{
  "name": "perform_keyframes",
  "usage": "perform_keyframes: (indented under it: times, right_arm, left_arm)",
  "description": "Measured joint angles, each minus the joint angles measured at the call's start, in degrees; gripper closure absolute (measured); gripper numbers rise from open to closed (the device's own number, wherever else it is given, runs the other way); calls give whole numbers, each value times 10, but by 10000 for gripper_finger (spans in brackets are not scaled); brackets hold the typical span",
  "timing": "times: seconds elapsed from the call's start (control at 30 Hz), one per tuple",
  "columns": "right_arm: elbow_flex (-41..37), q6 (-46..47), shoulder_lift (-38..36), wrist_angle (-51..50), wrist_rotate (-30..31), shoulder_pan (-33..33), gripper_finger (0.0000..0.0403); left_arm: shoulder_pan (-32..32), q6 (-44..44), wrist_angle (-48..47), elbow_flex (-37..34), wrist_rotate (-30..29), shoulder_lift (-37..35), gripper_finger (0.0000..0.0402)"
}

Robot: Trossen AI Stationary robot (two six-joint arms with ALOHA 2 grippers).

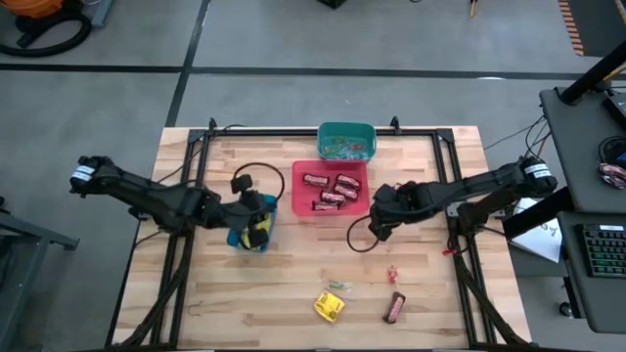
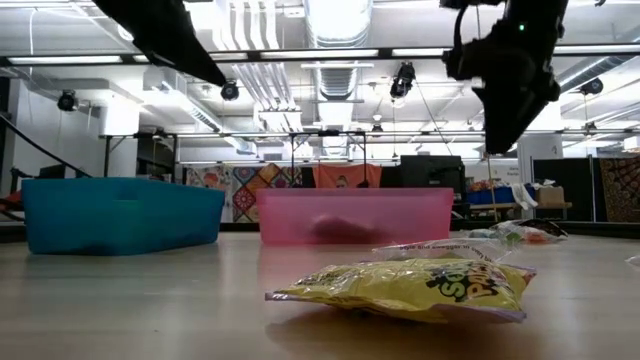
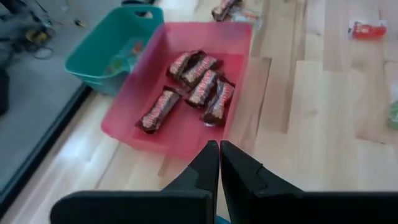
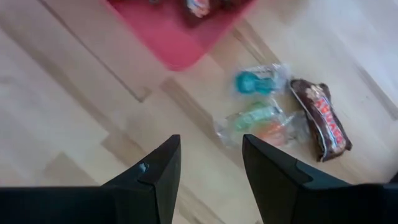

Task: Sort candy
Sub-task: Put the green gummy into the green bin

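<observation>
Three bins hold most of the sorting so far, I judge. The red bin [image 1: 301, 186], at twelve o'clock from table centre, carries five brown-red bars [image 3: 200, 87]. The teal bin [image 1: 345, 130], just beyond it, holds small green pieces, too fine to count. The blue bin [image 1: 235, 238], at nine o'clock, shows a yellow packet [image 1: 258, 235] inside, under the left gripper [image 3: 219, 163], whose fingers are pressed together on nothing.

Left on the bare table, at about five o'clock: another yellow packet [image 1: 329, 306], one loose bar [image 1: 394, 306], a red piece [image 1: 392, 275] and a green piece [image 1: 338, 286]. The right gripper [image 4: 210, 163] hovers at three o'clock with fingers partly open, empty.
</observation>
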Motion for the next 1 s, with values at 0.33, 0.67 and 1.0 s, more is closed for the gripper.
perform_keyframes:
  times: [0.33,0.67,1.0]
  right_arm:
    - [-71,68,0,15,0,-41,239]
    - [-167,132,0,163,5,-43,239]
    - [-237,161,0,257,19,-44,240]
  left_arm:
    - [-28,-1,1,0,-52,0,402]
    - [-28,1,1,-1,-55,19,402]
    - [-28,1,4,-1,-54,32,402]
